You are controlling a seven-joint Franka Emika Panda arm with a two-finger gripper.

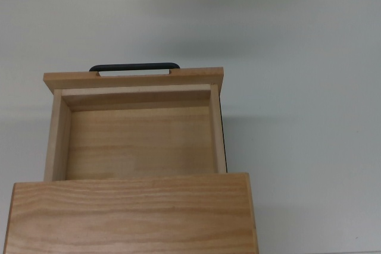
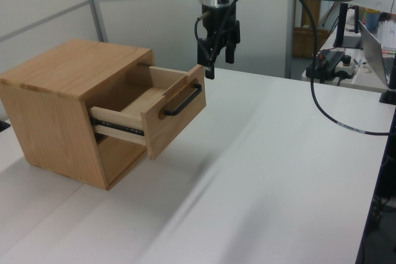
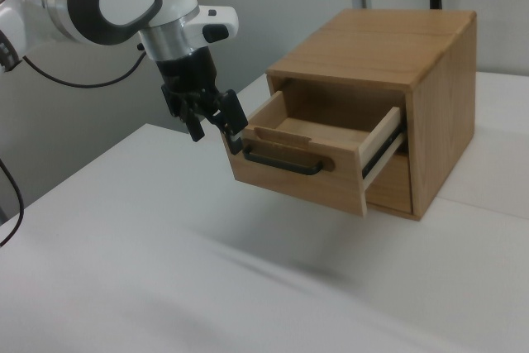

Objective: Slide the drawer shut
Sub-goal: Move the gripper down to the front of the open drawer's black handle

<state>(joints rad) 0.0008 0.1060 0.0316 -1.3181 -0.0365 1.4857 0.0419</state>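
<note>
The drawer (image 1: pixel 140 141) is pulled far out of the wooden cabinet (image 1: pixel 131 215) and has nothing inside. Its front panel (image 2: pixel 176 119) carries a thin black bar handle (image 1: pixel 134 66). In the left view my gripper (image 2: pixel 219 66) hangs just above and beyond the far top corner of the front panel, fingers pointing down. In the right view the gripper (image 3: pixel 216 134) is open beside the left end of the handle (image 3: pixel 281 163), with one fingertip (image 3: pixel 235 134) close to the panel's corner and nothing between the fingers. The gripper does not show clearly in the top view.
The cabinet (image 2: pixel 68 66) stands on a white table (image 2: pixel 266 171). A black cable (image 2: pixel 334 115) trails from the arm across the table in the left view's right. Desk clutter and a power strip (image 2: pixel 331 60) lie beyond the table's far edge.
</note>
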